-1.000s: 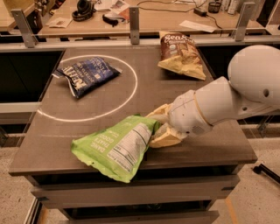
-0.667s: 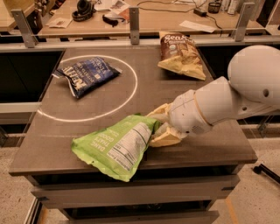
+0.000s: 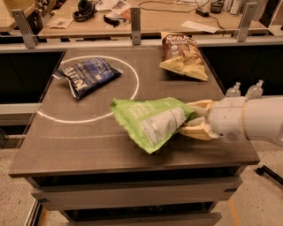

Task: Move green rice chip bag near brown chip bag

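A dark wood-grain table (image 3: 88, 145) fills the middle, a white circle (image 3: 135, 84) painted on it toward 10 o'clock and shelf tiers under its front edge at 6 o'clock. At 12 o'clock a metal rail (image 3: 88, 44) with upright posts (image 3: 135, 24) fronts a light wooden desk (image 3: 154, 20) carrying headphones (image 3: 84, 9) and papers (image 3: 199, 26). Speckled floor (image 3: 261, 203) shows at 5 o'clock. Two clear bottle tops (image 3: 233, 89) stand at 3 o'clock. The end effector (image 3: 190, 118), at 3 o'clock, grips the green rice chip bag (image 3: 150, 121).
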### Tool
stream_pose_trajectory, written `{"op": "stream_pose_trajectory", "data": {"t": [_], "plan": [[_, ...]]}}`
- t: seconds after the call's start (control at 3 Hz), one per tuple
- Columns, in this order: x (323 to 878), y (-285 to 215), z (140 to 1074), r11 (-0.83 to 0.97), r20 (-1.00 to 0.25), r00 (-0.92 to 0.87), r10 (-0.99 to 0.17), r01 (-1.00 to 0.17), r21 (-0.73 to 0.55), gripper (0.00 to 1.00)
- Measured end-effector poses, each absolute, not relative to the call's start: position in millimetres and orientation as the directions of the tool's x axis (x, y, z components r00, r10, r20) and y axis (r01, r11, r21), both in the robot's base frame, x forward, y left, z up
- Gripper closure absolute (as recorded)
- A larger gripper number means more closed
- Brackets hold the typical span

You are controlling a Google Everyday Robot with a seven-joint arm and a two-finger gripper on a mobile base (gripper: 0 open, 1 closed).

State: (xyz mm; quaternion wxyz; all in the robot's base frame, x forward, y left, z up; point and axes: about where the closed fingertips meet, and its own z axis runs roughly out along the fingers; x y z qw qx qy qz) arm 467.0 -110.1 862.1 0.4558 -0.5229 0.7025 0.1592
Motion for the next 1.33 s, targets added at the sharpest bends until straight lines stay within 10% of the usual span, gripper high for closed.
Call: {"op": "stream_pose_trajectory", "data": {"t": [1.33], "plan": [[535,-197,890,0.607,-0.729,-0.108,-0.676,-0.643,-0.467,1.0]]}}
